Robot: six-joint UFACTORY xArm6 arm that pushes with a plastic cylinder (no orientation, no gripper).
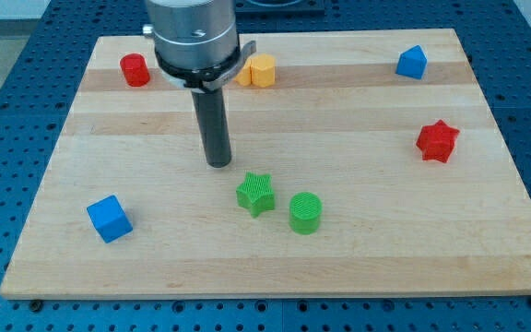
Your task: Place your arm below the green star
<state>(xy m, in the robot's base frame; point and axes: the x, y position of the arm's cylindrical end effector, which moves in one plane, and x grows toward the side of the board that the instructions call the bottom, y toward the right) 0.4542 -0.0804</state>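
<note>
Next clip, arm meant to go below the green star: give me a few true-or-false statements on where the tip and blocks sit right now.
1. My tip is above and left of the green star. True.
2. The green cylinder lies left of the star. False: it lies to the star's right, slightly lower.
3. The red star is near the view's right edge. True.
4. My tip touches the blue cube. False: the cube sits far off, lower left.

A: Any lettering, numbers or brand marks you can read anywhere?

B: None. The wooden board (pixel 275 258) carries no print, and the coloured blocks are plain.

A: What about the arm at the upper middle of the frame?

B: Its grey housing (pixel 192 37) shows no label I can read.
</note>
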